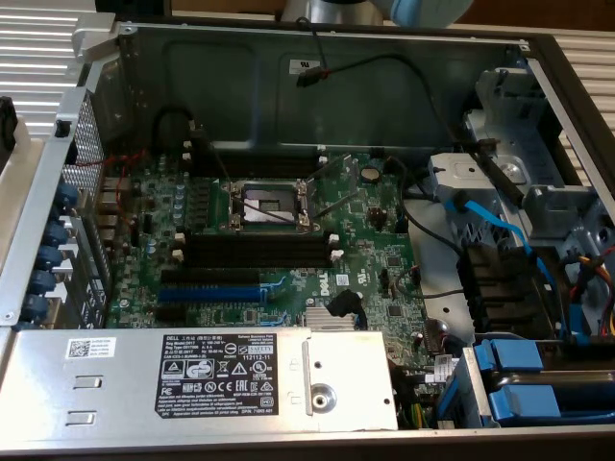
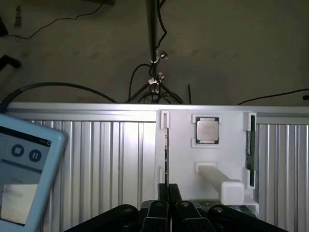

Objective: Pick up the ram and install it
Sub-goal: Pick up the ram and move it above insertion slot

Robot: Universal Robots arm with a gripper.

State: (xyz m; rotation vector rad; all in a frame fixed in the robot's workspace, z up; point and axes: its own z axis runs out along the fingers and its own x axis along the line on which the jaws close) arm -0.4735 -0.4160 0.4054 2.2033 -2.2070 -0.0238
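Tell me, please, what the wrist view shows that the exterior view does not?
Wrist view: the hand shut on an edge-on ram stick held above a white holder, which carries a CPU chip and a second ram stick; also a tablet with a pause button.
Exterior view: the open computer case with its motherboard, open CPU socket, black ram slots, blue expansion slot and power supply.
Both: the ribbed metal surface.

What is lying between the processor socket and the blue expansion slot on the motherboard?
In the exterior view, long black slots with white end clips lie between the processor socket and the blue expansion slot.
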